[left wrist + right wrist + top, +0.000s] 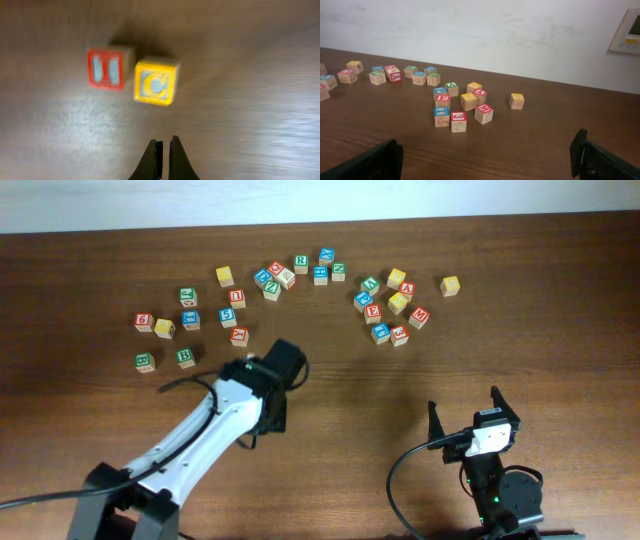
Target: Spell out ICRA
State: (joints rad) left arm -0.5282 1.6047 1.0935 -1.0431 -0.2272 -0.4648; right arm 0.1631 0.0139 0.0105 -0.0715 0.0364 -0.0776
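The green "R" cube [301, 264] lies at upper centre, up-frame of the closed, empty left gripper [162, 143], nearer it than the wide-open, empty right gripper [465, 402] at lower right.

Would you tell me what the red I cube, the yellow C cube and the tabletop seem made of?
Red I cube: seemingly wood, tan bare side visible, top painted red. Yellow C cube: likewise wood, yellow painted top, yellow letter. Tabletop: dark brown grain, slight sheen; wood or laminate, cannot tell.

My left hand [163, 145] pointed down, fingers pressed together; my right hand [463, 410] sat higher, fingers spread wide.
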